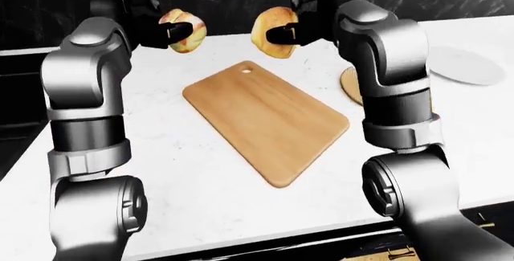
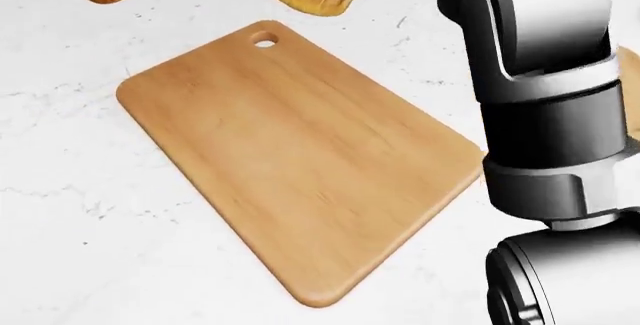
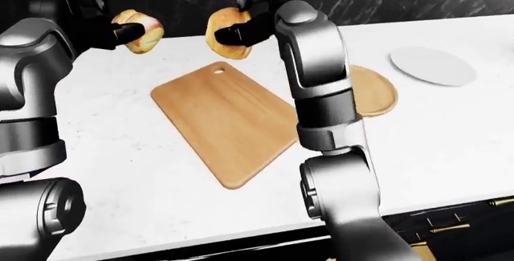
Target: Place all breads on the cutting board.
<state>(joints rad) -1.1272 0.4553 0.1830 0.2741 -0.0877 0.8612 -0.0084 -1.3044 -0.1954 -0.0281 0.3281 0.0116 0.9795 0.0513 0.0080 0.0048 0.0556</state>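
I'm holding a golden bread roll [image 1: 182,30] in my left fingers [image 1: 166,31] and another crusty bun [image 1: 272,23] in my right fingers [image 1: 287,32], both pinching; released now, either risks rolling off the bare rectangular wooden cutting board [image 1: 269,120] across the white marble desk [image 1: 185,170].

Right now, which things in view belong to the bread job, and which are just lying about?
Job:
- bread roll in the left hand
- bread roll in the right hand
- cutting board, still bare

Lying about:
- round wooden plate, partly behind the right arm
- white plate
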